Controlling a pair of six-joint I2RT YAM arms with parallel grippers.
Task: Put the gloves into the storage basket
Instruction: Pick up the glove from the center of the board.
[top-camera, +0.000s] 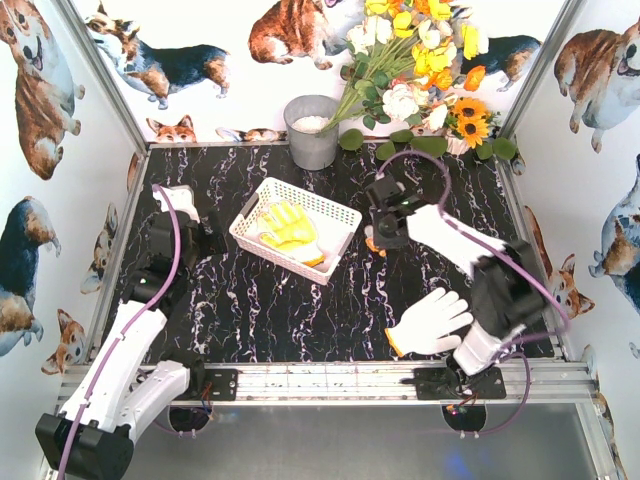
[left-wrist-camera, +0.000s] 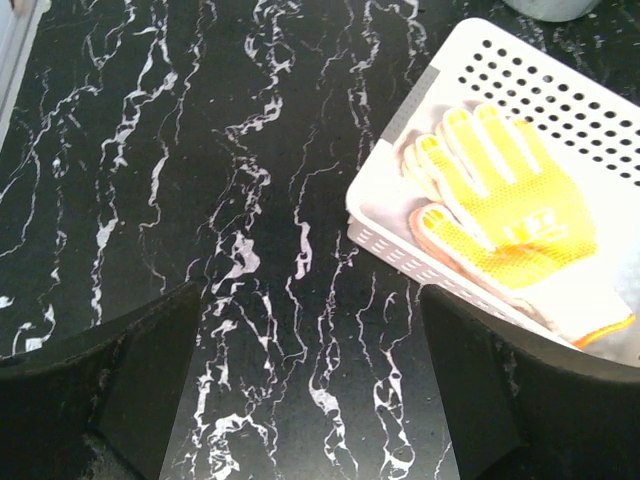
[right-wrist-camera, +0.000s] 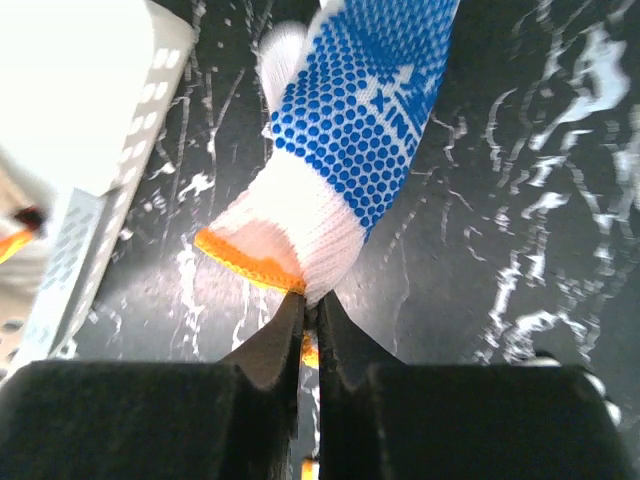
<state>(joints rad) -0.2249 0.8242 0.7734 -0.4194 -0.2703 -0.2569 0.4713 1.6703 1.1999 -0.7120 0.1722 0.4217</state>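
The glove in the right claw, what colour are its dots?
Blue dots on the white glove, orange cuff edge. Right wrist view shows it best.

Corgi-print walls (top-camera: 60, 150) enclose a black marble table (top-camera: 300, 310), flowers (top-camera: 420, 50) behind

The left arm (top-camera: 125, 365) and right arm (top-camera: 450, 240) have white shells with black joints. A purple cable (top-camera: 176, 250) follows each. The fingers (right-wrist-camera: 265, 345) are black wedges.
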